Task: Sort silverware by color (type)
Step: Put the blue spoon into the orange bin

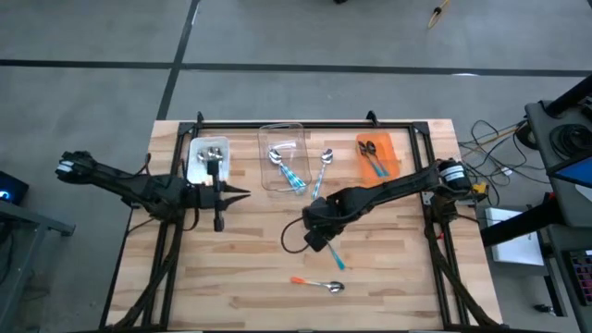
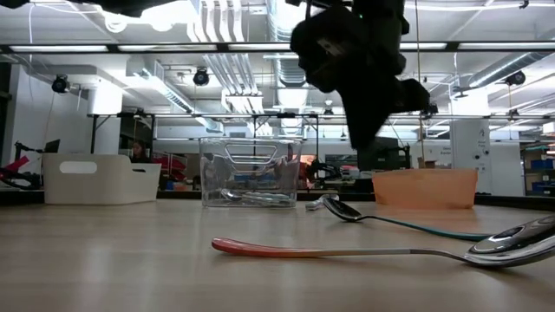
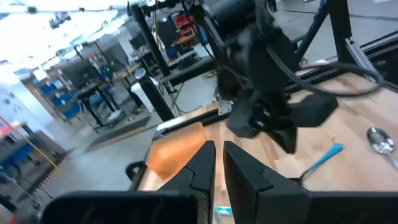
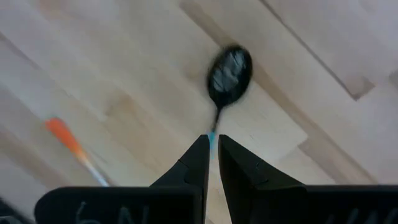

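Fingers of the right gripper (image 4: 211,149) stand nearly together, with the thin blue handle of a dark-bowled spoon (image 4: 229,68) running below the narrow gap between them; it is not gripped yet, and the spoon still lies on the table. From above we place this blue spoon (image 1: 335,256) near the table's middle, poking out just below the right gripper (image 1: 319,233).

Other silverware we can log: an orange-handled spoon (image 1: 317,283) lying loose nearer the front edge, a teal-handled spoon (image 1: 323,168) on the wood just right of the clear bin (image 1: 282,129), blue-handled spoons inside that clear bin, and dark spoons in the orange bin (image 1: 400,153). White bin (image 1: 193,169) sits far left with several silver spoons in it.

Left gripper (image 1: 242,193) waits beside the white bin, its fingers drawn close together and holding nothing.

Step in hand, as we judge it: picking the blue spoon off the table. Next move calls for opening the fingers, lowering them and closing on the handle, then a clean lift, a carry across to the orange bin where the other dark spoons lie, and a release over its opening. Thin handle could pivot in the pinch, so a level carry seems wise. Two loose spoons would remain.
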